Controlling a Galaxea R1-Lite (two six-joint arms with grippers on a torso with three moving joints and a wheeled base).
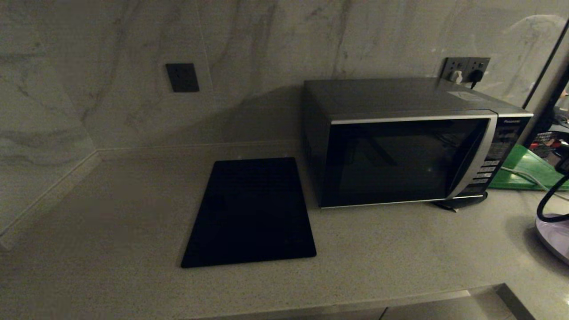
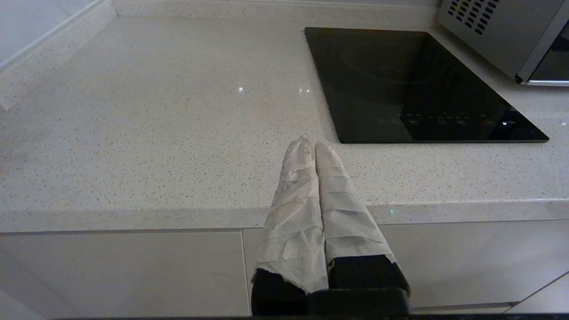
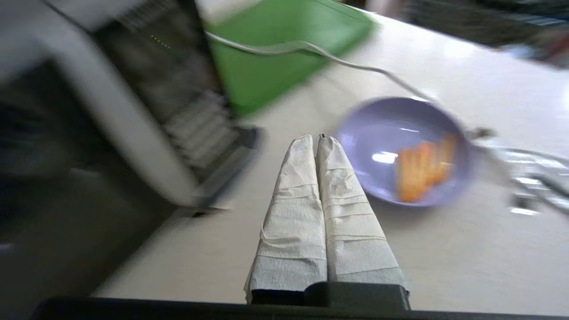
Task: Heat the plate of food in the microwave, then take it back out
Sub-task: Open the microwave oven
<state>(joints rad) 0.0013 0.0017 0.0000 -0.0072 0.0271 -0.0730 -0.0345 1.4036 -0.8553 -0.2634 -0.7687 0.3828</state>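
Note:
The microwave [image 1: 406,146] stands on the counter at the back right, a dark grey box with its black glass door closed and a button panel [image 1: 493,155] on its right. The plate of food [image 3: 402,151], pale lavender with orange sticks [image 3: 422,169], lies on the counter to the right of the microwave's front corner [image 3: 146,146]; only its rim [image 1: 555,238] shows in the head view. My right gripper [image 3: 315,138] hovers shut and empty above the counter, between the microwave's corner and the plate. My left gripper [image 2: 311,143] is shut and empty over the counter's front edge.
A flat black slab [image 1: 249,211] lies left of the microwave. A green board [image 1: 526,171] lies behind the plate, with a pale cable [image 3: 311,51] running across it. A black cable [image 1: 549,200] loops near the plate. Wall sockets [image 1: 464,69] sit behind the microwave.

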